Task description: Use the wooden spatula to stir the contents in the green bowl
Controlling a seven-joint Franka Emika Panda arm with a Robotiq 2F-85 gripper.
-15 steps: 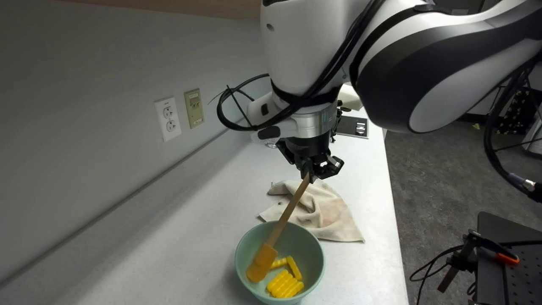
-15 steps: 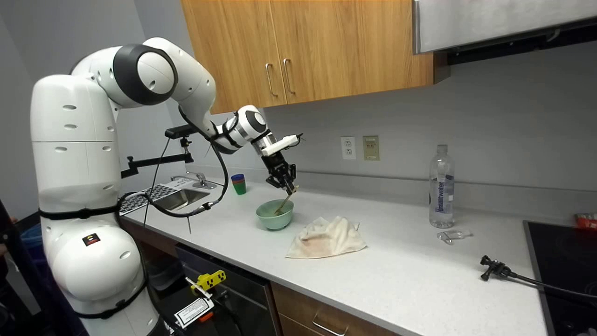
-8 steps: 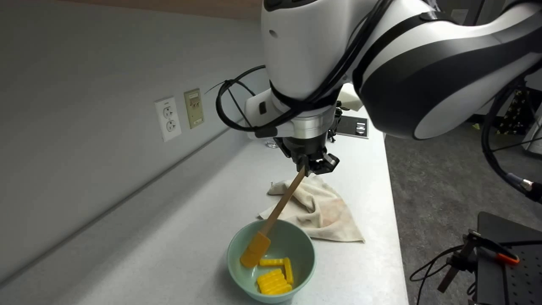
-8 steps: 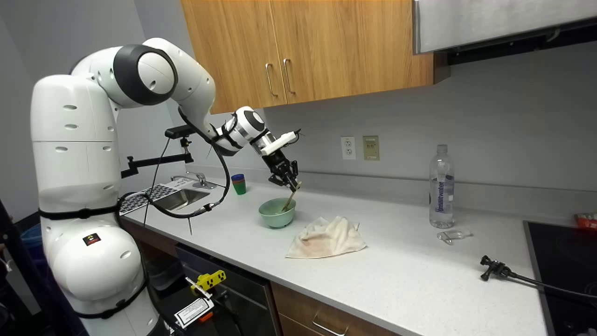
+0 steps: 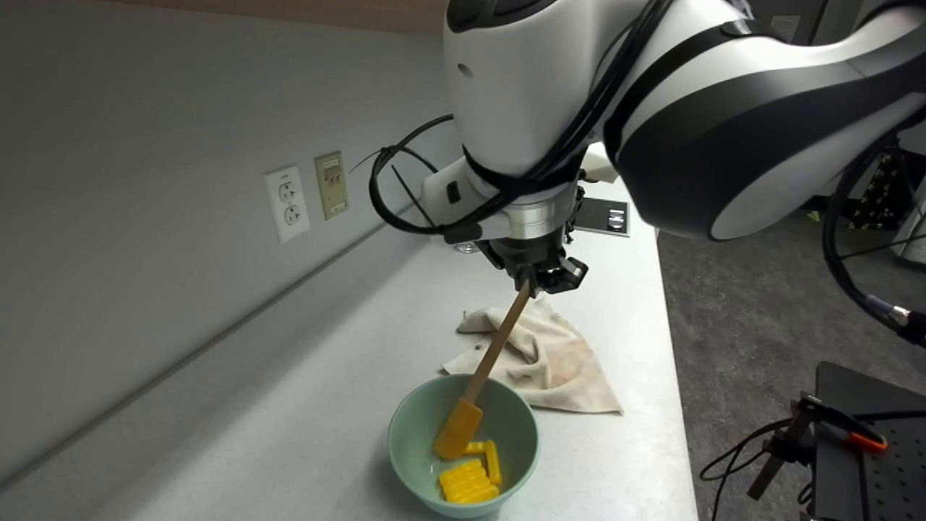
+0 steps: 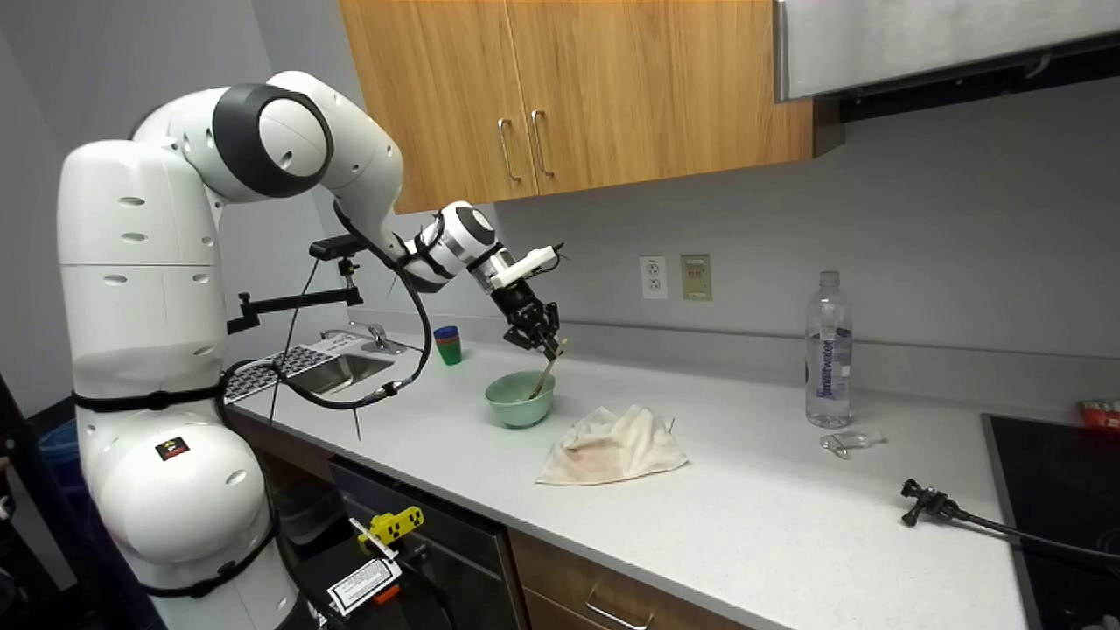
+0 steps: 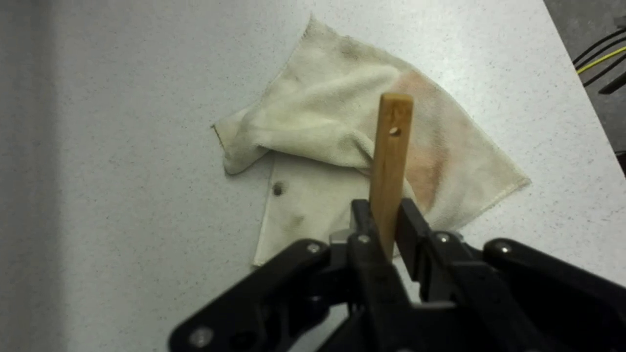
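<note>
The wooden spatula (image 5: pixel 494 352) has an orange head and is tilted, with its head inside the green bowl (image 5: pixel 522 423). The bowl holds several yellow ridged pieces (image 5: pixel 469 483); the head touches or overlaps one at the back, I cannot tell which. My gripper (image 5: pixel 528 284) is shut on the upper handle, above and behind the bowl. In an exterior view the gripper (image 6: pixel 550 348), spatula (image 6: pixel 542 380) and bowl (image 6: pixel 518 411) show smaller; the bowl's contents are hidden there. In the wrist view the handle end (image 7: pixel 391 146) stands between the fingers (image 7: pixel 384 208); the bowl is out of view.
A crumpled beige cloth (image 5: pixel 561 365) lies beside the bowl, also under the gripper in the wrist view (image 7: pixel 318 122). A water bottle (image 6: pixel 828 359), stacked cups (image 6: pixel 448 346), a sink (image 6: pixel 341 372) and a stove (image 6: pixel 1063 490) are farther off. The wall runs along the counter.
The bowl has shifted slightly left in the close exterior view, with its contents. The spatula head swung left and back, then returned right toward the yellow pieces. The grip is unchanged.
</note>
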